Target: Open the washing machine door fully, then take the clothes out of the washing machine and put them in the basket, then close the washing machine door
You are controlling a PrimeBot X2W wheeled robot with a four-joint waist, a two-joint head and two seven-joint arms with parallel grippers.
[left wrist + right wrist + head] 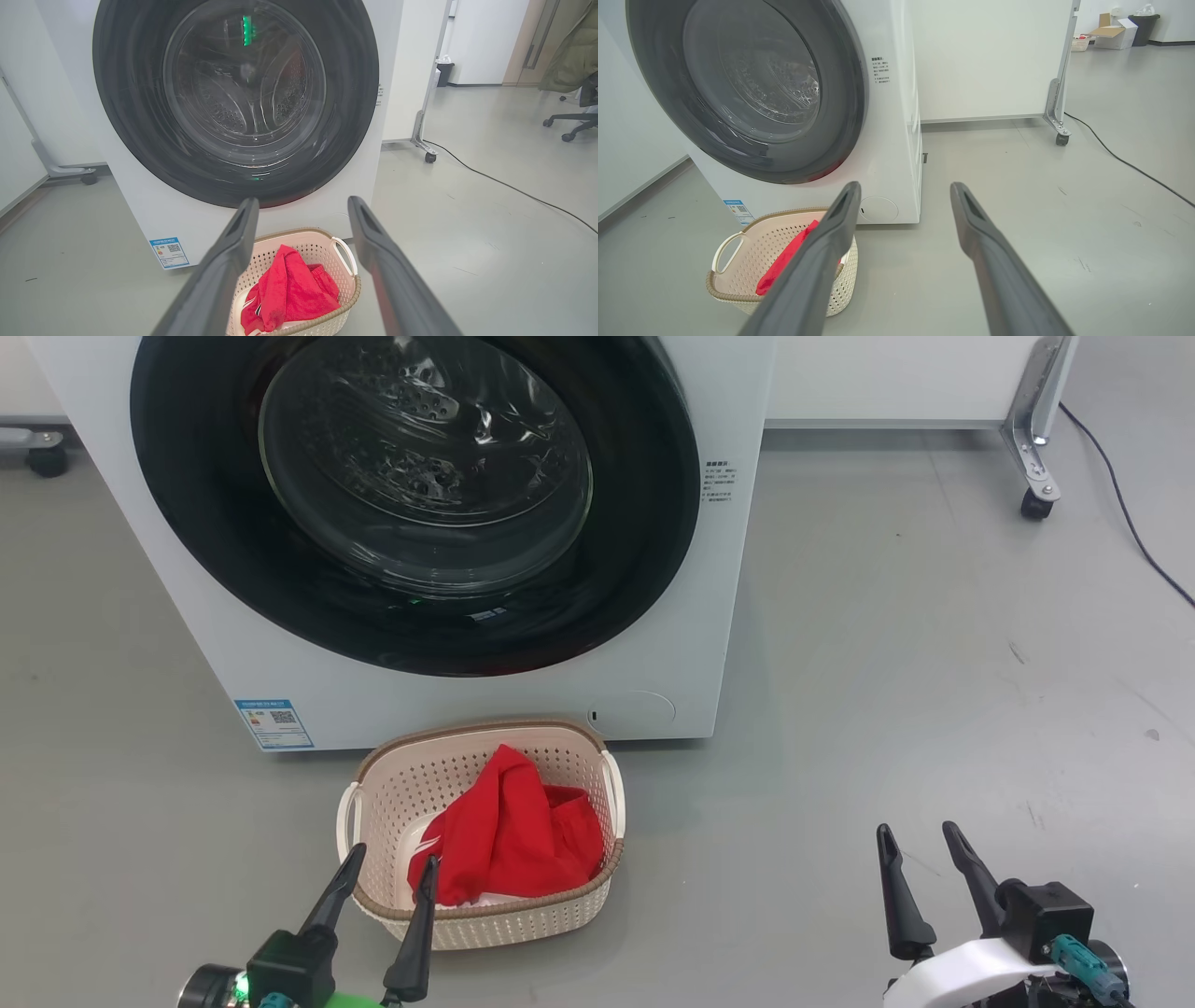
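Though the washing machine door [415, 495] looked shut on the washing machine [728, 569], the red clothes [509, 840] lay in the basket [485, 724] just before it. The left gripper [395, 855] pointed at the basket and was the nearer. The right gripper [917, 828] hung past the machine's right corner. All 2 were spread, empty.

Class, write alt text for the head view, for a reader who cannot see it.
A white washing machine with its round black door shut stands on a grey floor, and a cream basket before it holds red clothes. The left gripper and the right gripper show open and empty at the bottom.
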